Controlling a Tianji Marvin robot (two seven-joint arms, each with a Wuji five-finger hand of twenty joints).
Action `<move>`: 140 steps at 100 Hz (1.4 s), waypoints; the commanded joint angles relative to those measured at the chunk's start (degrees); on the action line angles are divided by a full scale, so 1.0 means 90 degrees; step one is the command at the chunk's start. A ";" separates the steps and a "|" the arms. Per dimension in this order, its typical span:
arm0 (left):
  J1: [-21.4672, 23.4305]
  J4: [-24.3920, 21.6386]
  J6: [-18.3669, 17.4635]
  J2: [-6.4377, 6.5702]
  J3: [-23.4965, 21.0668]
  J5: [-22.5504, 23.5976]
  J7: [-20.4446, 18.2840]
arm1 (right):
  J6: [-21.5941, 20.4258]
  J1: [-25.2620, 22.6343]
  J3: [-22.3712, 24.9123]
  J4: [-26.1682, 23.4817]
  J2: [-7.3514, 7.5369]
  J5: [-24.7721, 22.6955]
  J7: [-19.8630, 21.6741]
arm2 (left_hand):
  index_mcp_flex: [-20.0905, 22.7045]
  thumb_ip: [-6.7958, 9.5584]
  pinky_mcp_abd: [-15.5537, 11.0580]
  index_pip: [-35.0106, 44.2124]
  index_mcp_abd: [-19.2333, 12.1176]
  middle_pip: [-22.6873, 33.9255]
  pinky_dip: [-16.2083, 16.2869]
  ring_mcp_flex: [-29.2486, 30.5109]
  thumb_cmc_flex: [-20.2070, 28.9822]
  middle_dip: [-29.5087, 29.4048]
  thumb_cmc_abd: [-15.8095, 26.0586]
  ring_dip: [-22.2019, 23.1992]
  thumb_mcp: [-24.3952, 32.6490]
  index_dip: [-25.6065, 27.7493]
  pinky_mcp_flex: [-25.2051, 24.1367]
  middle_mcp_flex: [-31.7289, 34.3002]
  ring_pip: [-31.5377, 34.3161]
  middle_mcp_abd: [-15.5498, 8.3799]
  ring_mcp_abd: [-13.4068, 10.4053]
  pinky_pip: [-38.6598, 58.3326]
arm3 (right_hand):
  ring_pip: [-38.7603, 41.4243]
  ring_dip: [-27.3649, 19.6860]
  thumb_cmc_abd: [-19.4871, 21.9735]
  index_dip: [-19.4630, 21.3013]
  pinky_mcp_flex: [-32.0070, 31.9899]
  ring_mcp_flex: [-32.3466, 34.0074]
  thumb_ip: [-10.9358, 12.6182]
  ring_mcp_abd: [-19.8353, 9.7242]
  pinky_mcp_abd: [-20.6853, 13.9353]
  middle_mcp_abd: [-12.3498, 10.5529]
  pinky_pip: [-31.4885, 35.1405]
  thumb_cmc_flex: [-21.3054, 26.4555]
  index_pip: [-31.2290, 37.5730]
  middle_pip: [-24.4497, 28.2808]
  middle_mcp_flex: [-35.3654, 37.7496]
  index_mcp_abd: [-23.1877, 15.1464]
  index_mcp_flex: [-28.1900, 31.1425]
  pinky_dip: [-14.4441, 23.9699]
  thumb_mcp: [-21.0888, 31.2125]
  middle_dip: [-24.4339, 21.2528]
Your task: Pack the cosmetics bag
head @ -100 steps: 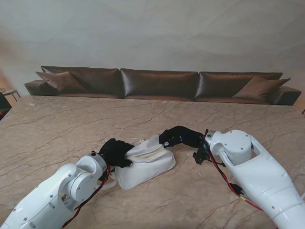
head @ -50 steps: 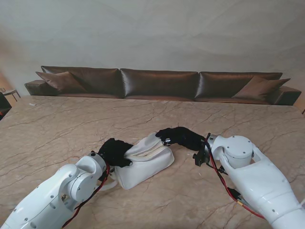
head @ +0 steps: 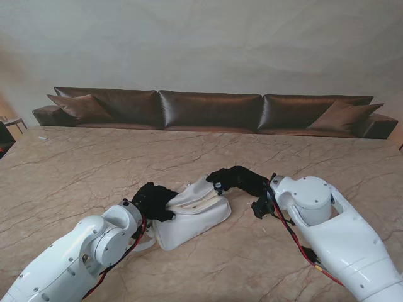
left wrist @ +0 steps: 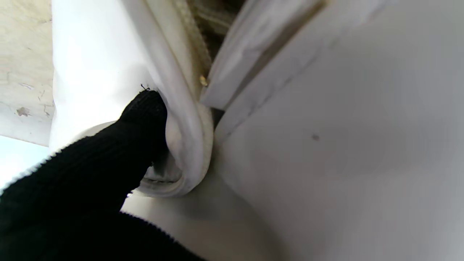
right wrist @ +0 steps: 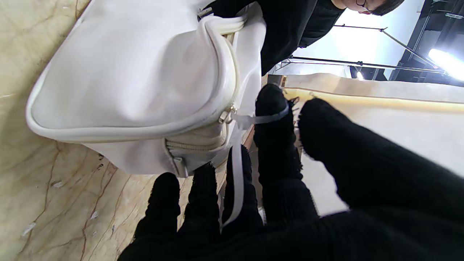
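On your left, the robot's left hand [head: 153, 200], in its black knit glove, is clamped on the left end of the white, soft leather-like cosmetics bag [head: 192, 217]. In the left wrist view one gloved finger [left wrist: 143, 116] presses against the bag's rolled, piped rim [left wrist: 188, 145] where the zipper ends, so you can take that hand as grasping the bag.

The bag lies on the beige marble-patterned table [head: 75, 163] between the two hands, its top opening gaping and tilted toward the far side.

On your right, the right hand [head: 234, 180], also black-gloved, sits at the bag's far right corner. The right wrist view shows you a thin white pull strap [right wrist: 237, 174] running from the metal zipper slider [right wrist: 226, 115] across the fingers [right wrist: 272, 145], looped over one of them and hanging slack; the fingers are part open and not closed on that strap.

Beyond the table stands a long dark brown leather sofa [head: 211, 110].
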 commanded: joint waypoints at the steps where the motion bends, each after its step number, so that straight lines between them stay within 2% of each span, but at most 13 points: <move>1: 0.0104 0.0145 -0.0071 -0.0011 0.0197 0.0004 -0.0124 | -0.0029 -0.0024 -0.0032 -0.0138 -0.0078 0.0127 -0.0030 | 0.0903 0.1149 0.0008 0.1127 -0.1331 0.0499 0.0000 0.0310 0.2053 0.0098 0.1229 0.0167 0.1269 0.0225 -0.0031 0.0498 0.0442 -0.0709 -0.0097 0.0209 | -0.0940 -0.0754 -0.0247 -0.0107 -0.0102 -0.0314 0.0110 -0.0058 -0.0009 -0.0125 -0.0265 -0.0121 0.0656 -0.0207 -0.0072 -0.1446 0.0489 0.0017 0.0159 -0.0267; 23: -0.0037 0.0226 -0.0214 0.0003 0.0483 0.0031 -0.0121 | -0.0377 0.0099 -0.0216 0.0044 -0.0157 0.0276 -0.0173 | 0.0875 0.1138 -0.0009 0.1125 -0.1381 0.0503 -0.0006 0.0328 0.2025 0.0118 0.1222 0.0162 0.1260 0.0245 -0.0003 0.0494 0.0442 -0.0757 -0.0151 0.0219 | -0.1418 -0.1087 -0.0397 -0.0714 -0.0236 -0.0337 -0.0117 -0.0261 0.0123 -0.0340 -0.0947 -0.0079 0.0652 -0.0415 -0.0183 -0.1609 0.0426 -0.0192 -0.0028 -0.0529; 46: -0.0103 0.0239 -0.0257 0.0000 0.0634 -0.0068 -0.0130 | -0.0508 0.0399 -0.0646 0.0398 -0.0216 0.0398 -0.0079 | 0.0861 0.1137 -0.0014 0.1125 -0.1377 0.0495 -0.0013 0.0314 0.2033 0.0126 0.1234 0.0160 0.1250 0.0259 -0.0011 0.0479 0.0434 -0.0760 -0.0158 0.0216 | -0.1645 -0.1291 -0.0300 -0.0815 -0.0246 -0.0374 -0.0200 -0.0287 0.0189 -0.0307 -0.1162 -0.0020 0.0649 -0.0493 -0.0227 -0.1595 0.0365 -0.0204 -0.0162 -0.0572; 61: -0.0089 0.0159 -0.0260 0.0003 0.0644 -0.0079 -0.0172 | -0.0600 0.0544 -0.0862 0.0503 -0.0249 0.0341 -0.0149 | 0.0871 0.1140 -0.0010 0.1127 -0.1368 0.0501 -0.0014 0.0324 0.2036 0.0132 0.1225 0.0164 0.1248 0.0263 -0.0004 0.0488 0.0441 -0.0745 -0.0138 0.0222 | -0.1772 -0.1411 -0.0297 -0.1188 -0.0192 -0.0367 -0.0304 -0.0275 0.0255 -0.0322 -0.1459 0.0055 0.0573 -0.0541 -0.0250 -0.1694 0.0342 -0.0449 -0.0298 -0.0595; 66: -0.0083 0.0127 -0.0267 0.0006 0.0639 -0.0073 -0.0192 | -0.0615 0.0579 -0.0916 0.0507 -0.0251 0.0306 -0.0166 | 0.0865 0.1134 -0.0009 0.1122 -0.1376 0.0503 -0.0013 0.0329 0.2028 0.0139 0.1215 0.0164 0.1252 0.0263 -0.0002 0.0491 0.0443 -0.0761 -0.0159 0.0225 | -0.1847 -0.1466 -0.0289 -0.1561 -0.0174 -0.0374 -0.0397 -0.0286 0.0258 -0.0336 -0.1541 0.0150 0.0449 -0.0628 -0.0312 -0.1800 0.0239 -0.0570 -0.0384 -0.0634; 68: -0.0081 0.0117 -0.0270 0.0005 0.0637 -0.0073 -0.0194 | -0.0621 0.0593 -0.0935 0.0509 -0.0250 0.0284 -0.0170 | 0.0865 0.1131 -0.0010 0.1121 -0.1366 0.0507 -0.0014 0.0331 0.2031 0.0143 0.1202 0.0164 0.1262 0.0263 -0.0002 0.0498 0.0443 -0.0744 -0.0141 0.0226 | -0.1877 -0.1492 -0.0269 -0.1869 -0.0160 -0.0370 -0.0421 -0.0278 0.0264 -0.0352 -0.1599 0.0173 0.0431 -0.0667 -0.0340 -0.1811 0.0145 -0.0676 -0.0408 -0.0652; 77: -0.0078 0.0091 -0.0267 0.0003 0.0637 -0.0085 -0.0197 | -0.0710 0.0671 -0.1005 0.0587 -0.0240 0.0316 -0.0049 | 0.0865 0.1130 -0.0012 0.1121 -0.1360 0.0498 -0.0015 0.0342 0.2021 0.0140 0.1212 0.0163 0.1268 0.0263 0.0009 0.0499 0.0448 -0.0741 -0.0146 0.0229 | -0.1939 -0.1612 -0.0114 -0.2657 -0.0152 -0.0360 -0.0395 -0.0258 0.0270 -0.0377 -0.1669 0.0172 0.0250 -0.0761 -0.0451 -0.1738 -0.0175 -0.0867 -0.0514 -0.0692; 90: -0.0097 0.0108 -0.0248 -0.0004 0.0673 -0.0142 -0.0189 | -0.0767 0.0718 -0.1069 0.0697 -0.0261 0.0539 0.0100 | 0.0869 0.1126 -0.0015 0.1126 -0.1374 0.0499 -0.0019 0.0341 0.2019 0.0142 0.1207 0.0161 0.1274 0.0265 0.0008 0.0500 0.0449 -0.0754 -0.0146 0.0228 | -0.2004 -0.1815 0.0042 -0.3065 -0.0132 -0.0338 -0.0332 -0.0247 0.0267 -0.0379 -0.1764 0.0133 0.0078 -0.0846 -0.0595 -0.1667 -0.0597 -0.1048 -0.0620 -0.0732; 95: -0.0105 0.0114 -0.0250 -0.0003 0.0686 -0.0153 -0.0197 | -0.0789 0.0729 -0.1101 0.0725 -0.0261 0.0553 0.0128 | 0.0856 0.1126 -0.0022 0.1123 -0.1366 0.0495 -0.0023 0.0332 0.2016 0.0138 0.1226 0.0159 0.1264 0.0266 -0.0001 0.0497 0.0446 -0.0755 -0.0148 0.0221 | -0.2010 -0.1841 0.0058 -0.3149 -0.0134 -0.0340 -0.0327 -0.0237 0.0266 -0.0370 -0.1772 0.0117 -0.0039 -0.0870 -0.0659 -0.1680 -0.0794 -0.1066 -0.0631 -0.0741; 106: -0.0093 0.0117 -0.0240 -0.0007 0.0688 -0.0172 -0.0183 | -0.0850 0.0765 -0.1159 0.0765 -0.0215 0.0468 0.0254 | 0.0857 0.1125 -0.0025 0.1130 -0.1369 0.0501 -0.0028 0.0323 0.2027 0.0142 0.1229 0.0154 0.1263 0.0269 -0.0002 0.0493 0.0434 -0.0753 -0.0156 0.0217 | -0.2057 -0.2097 0.0229 -0.3222 -0.0121 -0.0323 -0.0228 -0.0222 0.0257 -0.0313 -0.1823 -0.0024 -0.0275 -0.0881 -0.0827 -0.2054 -0.1459 -0.1214 -0.0804 -0.0757; 119: -0.0099 0.0119 -0.0229 -0.0013 0.0717 -0.0186 -0.0156 | -0.0934 0.0849 -0.1263 0.0814 -0.0147 0.0389 0.0506 | 0.0856 0.1128 -0.0013 0.1130 -0.1362 0.0499 -0.0027 0.0320 0.2023 0.0134 0.1228 0.0154 0.1256 0.0268 -0.0002 0.0494 0.0431 -0.0753 -0.0156 0.0222 | -0.2190 -0.2879 0.0692 -0.2966 -0.0075 -0.0274 0.0094 -0.0272 0.0227 -0.0383 -0.2037 -0.0350 -0.1260 -0.1847 -0.0999 -0.2237 -0.2190 -0.1673 -0.1135 -0.1204; 126: -0.0116 0.0123 -0.0216 -0.0018 0.0761 -0.0212 -0.0143 | -0.1121 0.0964 -0.1422 0.0884 -0.0101 0.0304 0.0666 | 0.0854 0.1127 -0.0015 0.1131 -0.1369 0.0502 -0.0027 0.0322 0.2028 0.0136 0.1233 0.0153 0.1255 0.0269 -0.0004 0.0488 0.0429 -0.0751 -0.0161 0.0221 | -0.2228 -0.3097 0.0846 -0.2887 -0.0065 -0.0266 0.0197 -0.0283 0.0229 -0.0402 -0.2107 -0.0477 -0.1435 -0.2048 -0.1019 -0.2290 -0.2351 -0.1831 -0.1270 -0.1279; 140: -0.0134 0.0132 -0.0199 -0.0028 0.0841 -0.0253 -0.0102 | -0.1479 0.1091 -0.1690 0.0942 -0.0061 0.0101 0.0682 | 0.0849 0.1125 -0.0014 0.1131 -0.1364 0.0508 -0.0027 0.0321 0.2033 0.0140 0.1240 0.0155 0.1254 0.0269 -0.0004 0.0483 0.0431 -0.0757 -0.0152 0.0223 | -0.2279 -0.3388 0.0817 -0.2878 -0.0038 -0.0249 0.0163 -0.0320 0.0229 -0.0495 -0.2240 -0.0495 -0.1254 -0.2274 -0.1040 -0.2465 -0.2322 -0.2089 -0.1477 -0.1312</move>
